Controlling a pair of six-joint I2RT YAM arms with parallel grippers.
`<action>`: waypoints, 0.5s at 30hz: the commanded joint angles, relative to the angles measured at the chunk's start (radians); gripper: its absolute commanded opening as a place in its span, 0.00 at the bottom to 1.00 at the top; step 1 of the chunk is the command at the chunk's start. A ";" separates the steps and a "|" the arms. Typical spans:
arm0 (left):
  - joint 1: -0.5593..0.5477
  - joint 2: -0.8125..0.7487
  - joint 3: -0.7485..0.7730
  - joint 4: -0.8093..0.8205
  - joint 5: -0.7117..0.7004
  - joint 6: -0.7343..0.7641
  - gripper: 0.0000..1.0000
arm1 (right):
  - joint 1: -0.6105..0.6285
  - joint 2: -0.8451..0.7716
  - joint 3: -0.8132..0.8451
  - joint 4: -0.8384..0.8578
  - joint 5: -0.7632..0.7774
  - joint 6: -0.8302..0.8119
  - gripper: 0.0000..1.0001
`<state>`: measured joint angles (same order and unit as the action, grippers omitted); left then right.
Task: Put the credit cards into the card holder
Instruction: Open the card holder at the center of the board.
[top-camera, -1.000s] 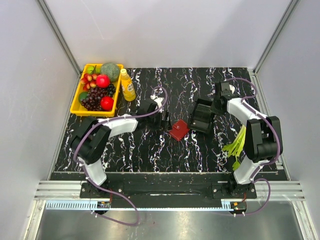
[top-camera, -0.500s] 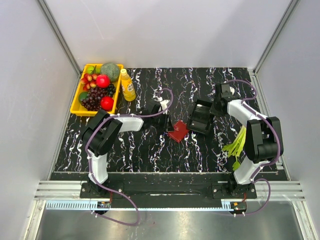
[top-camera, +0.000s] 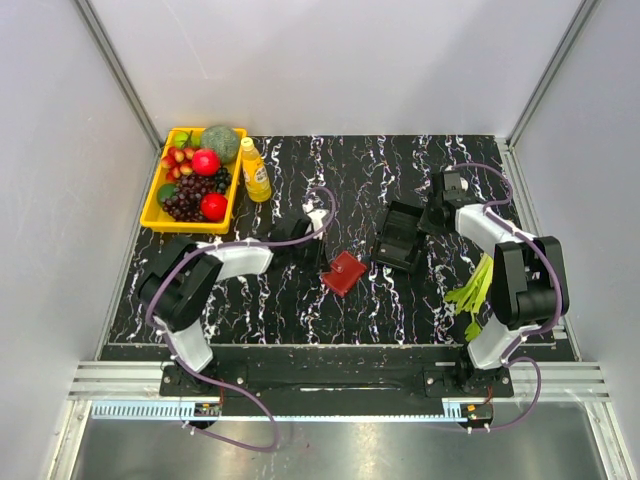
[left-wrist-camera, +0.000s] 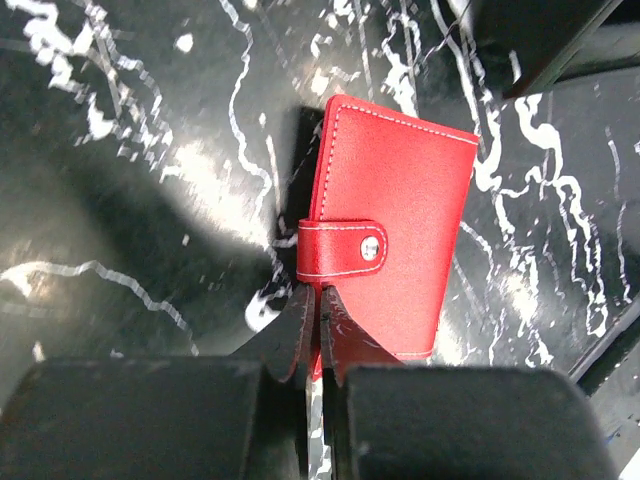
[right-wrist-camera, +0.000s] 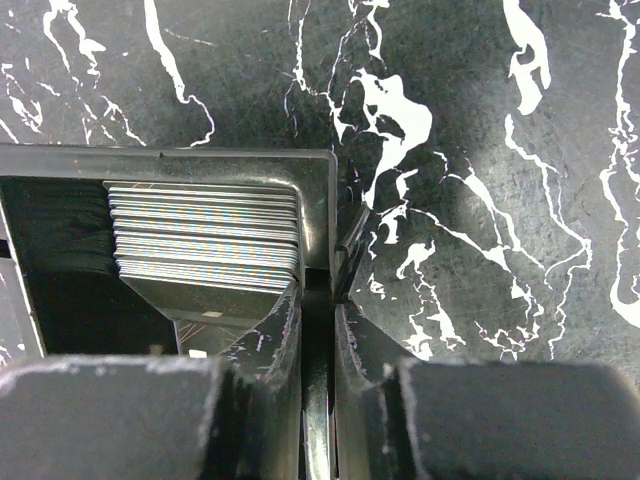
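Near the middle of the black marbled surface, my left pincer is pressed together on the near edge of the card holder. The red holder is closed, its snap strap just beyond my fingertips. Over to the right, my right pincer pinches the corner wall of the black tray. The credit cards sit stacked inside the tray, right against that wall.

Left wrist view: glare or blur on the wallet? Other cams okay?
Left wrist: card holder sharp, stitching legible; glare patch on the table left of it. Right wrist: credit cards crisp, tray interior shadowed. Top external: even light, no blur.
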<state>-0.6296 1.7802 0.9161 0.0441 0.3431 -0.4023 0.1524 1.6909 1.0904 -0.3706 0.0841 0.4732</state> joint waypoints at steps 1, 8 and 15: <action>-0.004 -0.102 -0.068 -0.101 -0.115 0.060 0.00 | -0.001 -0.048 -0.029 0.025 -0.059 -0.024 0.00; -0.004 -0.186 -0.105 -0.144 -0.102 0.095 0.00 | -0.001 -0.051 -0.070 0.013 -0.050 -0.022 0.05; -0.004 -0.192 -0.103 -0.144 -0.092 0.094 0.00 | -0.001 -0.046 -0.069 -0.004 -0.041 -0.028 0.27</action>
<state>-0.6296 1.6180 0.8154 -0.0906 0.2710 -0.3302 0.1501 1.6634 1.0412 -0.3195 0.0582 0.4652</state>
